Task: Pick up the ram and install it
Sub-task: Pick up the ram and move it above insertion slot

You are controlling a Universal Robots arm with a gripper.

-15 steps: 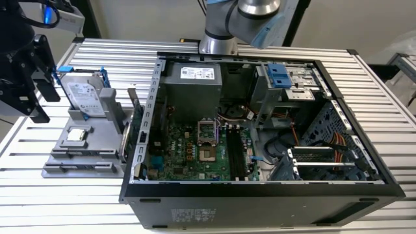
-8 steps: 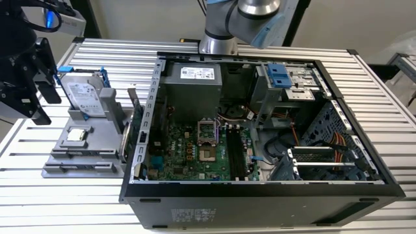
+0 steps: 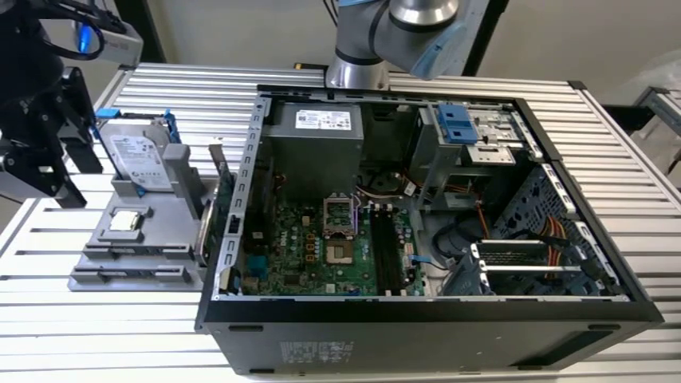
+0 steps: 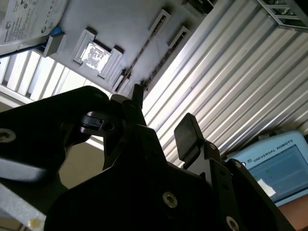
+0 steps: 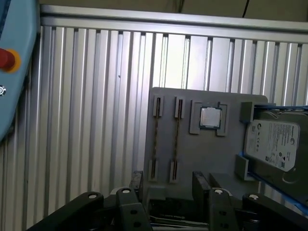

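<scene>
In the exterior view the gripper [image 3: 48, 171] hangs near the gray holder [image 3: 107, 255], at 9 o'clock of the open case [image 3: 426, 315]. In the second wrist view its jaws stand apart, empty. In the first wrist view the ram [image 5: 156, 139] stands on edge in a holder slot. It is probably light, stiff and fragile, and best pinched across its flat faces.

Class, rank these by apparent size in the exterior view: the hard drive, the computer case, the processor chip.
1. computer case
2. hard drive
3. processor chip
The gaps are plain, so nearness to the camera leaves the order sure.
</scene>
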